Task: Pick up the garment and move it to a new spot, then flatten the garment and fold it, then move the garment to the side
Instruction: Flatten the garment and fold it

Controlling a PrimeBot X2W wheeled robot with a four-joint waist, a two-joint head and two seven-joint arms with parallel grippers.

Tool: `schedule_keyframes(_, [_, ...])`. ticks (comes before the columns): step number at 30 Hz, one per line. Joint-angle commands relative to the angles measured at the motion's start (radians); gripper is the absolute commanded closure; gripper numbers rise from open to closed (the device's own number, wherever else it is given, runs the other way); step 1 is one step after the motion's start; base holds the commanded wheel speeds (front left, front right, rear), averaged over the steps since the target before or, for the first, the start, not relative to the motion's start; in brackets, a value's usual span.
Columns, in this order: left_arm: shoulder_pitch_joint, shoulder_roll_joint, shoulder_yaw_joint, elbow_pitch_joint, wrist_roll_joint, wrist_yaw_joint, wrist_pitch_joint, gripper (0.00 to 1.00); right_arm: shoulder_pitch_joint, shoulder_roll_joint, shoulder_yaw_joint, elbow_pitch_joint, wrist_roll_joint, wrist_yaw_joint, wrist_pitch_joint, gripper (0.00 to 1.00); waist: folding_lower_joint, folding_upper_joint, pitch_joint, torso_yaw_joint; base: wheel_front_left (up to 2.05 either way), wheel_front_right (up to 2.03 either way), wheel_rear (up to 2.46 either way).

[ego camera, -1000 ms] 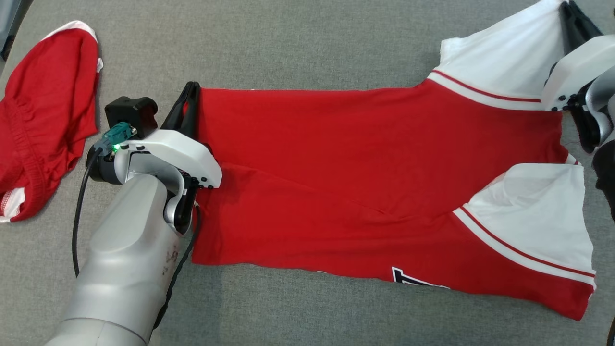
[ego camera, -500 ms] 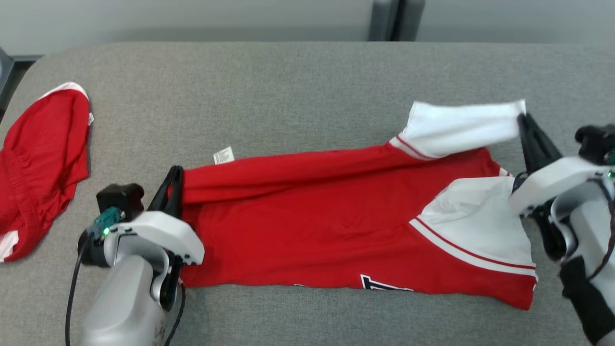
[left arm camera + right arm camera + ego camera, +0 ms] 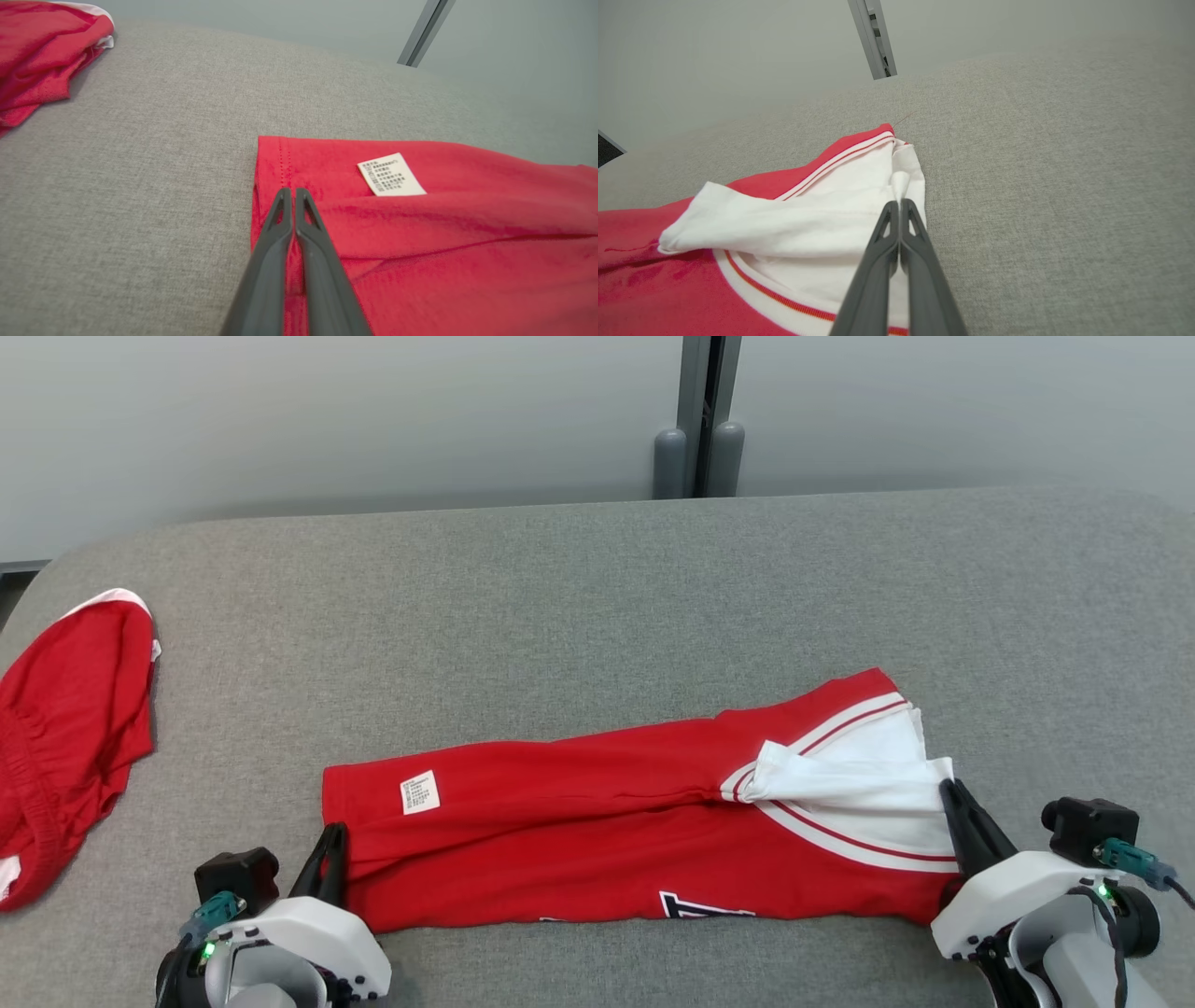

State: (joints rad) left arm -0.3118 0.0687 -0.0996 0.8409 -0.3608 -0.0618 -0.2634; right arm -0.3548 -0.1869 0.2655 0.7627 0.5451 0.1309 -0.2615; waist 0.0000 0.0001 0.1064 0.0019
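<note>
We are holding the red short-sleeved jersey with white sleeves (image 3: 597, 831) at both of its ends. The left gripper (image 3: 332, 831) is pressing its two dark fingers together on the red hem corner, and the right gripper (image 3: 948, 788) is pinching the edge of the white sleeve (image 3: 840, 784) in the same way. The jersey is lying stretched between the two grippers on the grey cloth-covered table (image 3: 560, 607), doubled along its length, with the white care label (image 3: 420, 792) just beyond the left fingertips. We are judging that the lengthwise fold is now being laid down. To do it well, we are planning to lower both corners together under light tension, matching the upper edge to the edge underneath before letting go. The sleeve ahead of the right gripper is bunching, so it is probably needing a smoothing. The crumpled red cloth (image 3: 65, 737) is lying well apart, to the left of the left gripper.
</note>
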Motion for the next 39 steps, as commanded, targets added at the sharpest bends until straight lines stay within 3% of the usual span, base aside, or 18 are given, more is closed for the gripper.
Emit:
schedule_keyframes(1, [0.019, 0.002, 0.011, -0.011, 0.009, 0.003, -0.001, 1.00, 0.014, -0.001, -0.010, 0.004, -0.012, 0.000, -0.005, 1.00, 0.0000, -0.0001, -0.009, -0.005, 0.00, 0.00, 0.00])
schedule_keyframes(5, [0.051, -0.001, 0.027, -0.031, 0.039, 0.011, -0.001, 1.00, 0.044, 0.021, -0.022, 0.027, -0.003, 0.000, -0.005, 1.00, 0.0000, -0.0001, -0.017, -0.004, 0.00, 0.00, 0.00])
schedule_keyframes(6, [0.053, 0.000, 0.034, -0.052, 0.052, 0.016, -0.002, 0.82, 0.041, 0.021, -0.027, 0.030, 0.000, 0.000, -0.005, 0.87, 0.0000, -0.0001, -0.019, -0.003, 0.00, 0.00, 0.00])
schedule_keyframes(7, [0.062, -0.001, 0.040, -0.070, 0.062, 0.023, -0.001, 0.35, 0.040, 0.021, -0.031, 0.028, 0.000, 0.000, -0.005, 0.54, 0.0000, -0.0001, -0.020, -0.002, 0.00, 0.00, 0.00])
schedule_keyframes(8, [0.076, -0.003, 0.047, -0.090, 0.074, 0.029, -0.001, 0.00, 0.042, 0.027, -0.035, 0.025, 0.004, 0.000, -0.005, 0.00, 0.0000, -0.0001, -0.022, -0.001, 0.00, 0.00, 0.00])
schedule_keyframes(15, [0.168, -0.013, 0.088, -0.243, 0.137, 0.052, -0.001, 0.00, 0.041, 0.037, -0.072, -0.026, -0.005, 0.000, -0.005, 0.00, 0.0000, -0.0001, -0.019, 0.015, 0.00, 0.00, 0.00])
schedule_keyframes(27, [0.178, -0.016, 0.049, -0.288, 0.114, 0.059, -0.001, 0.00, -0.061, 0.048, 0.008, 0.214, 0.001, 0.000, 0.071, 0.00, 0.0000, -0.0001, 0.005, 0.071, 0.00, 0.00, 0.00])
schedule_keyframes(28, [0.177, -0.016, 0.048, -0.289, 0.113, 0.061, -0.001, 0.00, -0.064, 0.052, 0.017, 0.228, 0.002, 0.000, 0.078, 0.04, 0.0000, -0.0001, 0.005, 0.073, 0.00, 0.00, 0.00])
schedule_keyframes(29, [0.177, -0.016, 0.047, -0.289, 0.112, 0.062, -0.001, 0.00, -0.066, 0.057, 0.024, 0.240, 0.009, 0.000, 0.082, 0.51, 0.0000, -0.0001, 0.005, 0.074, 0.00, 0.00, 0.00])
schedule_keyframes(30, [0.177, -0.016, 0.047, -0.289, 0.111, 0.063, -0.001, 0.00, -0.068, 0.060, 0.029, 0.250, 0.012, 0.000, 0.081, 0.84, 0.0000, -0.0001, 0.005, 0.075, 0.00, 0.00, 0.00])
schedule_keyframes(31, [0.178, -0.016, 0.047, -0.288, 0.110, 0.063, -0.001, 0.00, -0.071, 0.059, 0.035, 0.259, 0.012, 0.000, 0.077, 1.00, 0.0000, -0.0001, 0.005, 0.075, 0.00, 0.00, 0.00])
schedule_keyframes(39, [0.186, -0.016, 0.040, -0.274, 0.104, 0.060, -0.002, 0.00, -0.119, 0.014, -0.027, 0.296, 0.037, -0.001, 0.003, 1.00, 0.0000, -0.0001, -0.004, 0.067, 0.00, 0.00, 0.00])
